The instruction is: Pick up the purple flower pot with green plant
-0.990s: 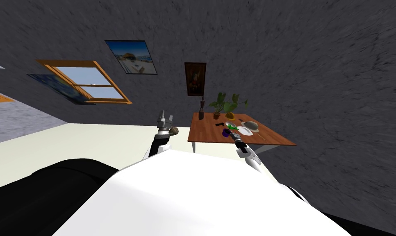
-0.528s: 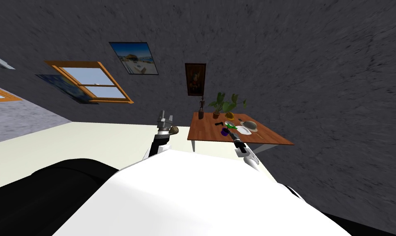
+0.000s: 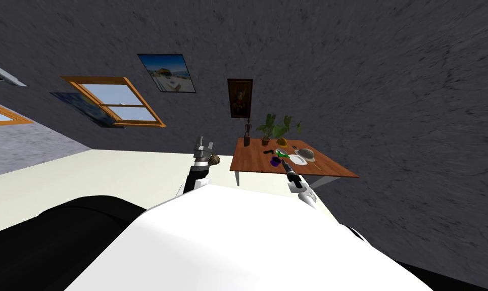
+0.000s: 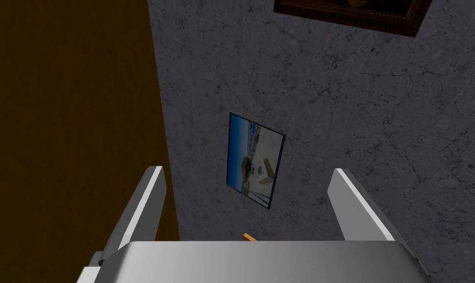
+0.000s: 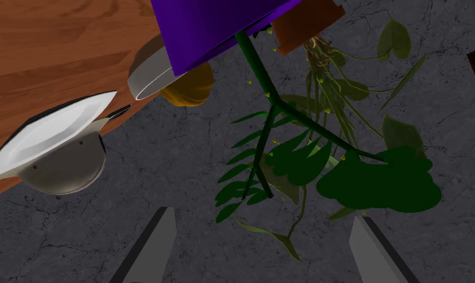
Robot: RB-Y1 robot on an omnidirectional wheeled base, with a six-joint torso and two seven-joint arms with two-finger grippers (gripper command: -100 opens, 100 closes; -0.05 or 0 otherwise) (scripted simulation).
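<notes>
Pot: purple pot (image 3: 275,161) with a green plant (image 5: 281,162), on the wooden table (image 3: 253,165), just beside a white plate (image 3: 299,160).
Right gripper (image 5: 263,216): fingers wide apart, holding nothing, near the plant's leaves.
Left gripper (image 4: 247,171): wide open, empty, raised left of the table.

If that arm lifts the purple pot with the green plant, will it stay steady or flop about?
The purple pot looks rigid with smooth, tapering walls, so it might slip in a loose grip. Its green plant spreads wide on a thin stem, so it would likely sway and make the pot top-heavy.
</notes>
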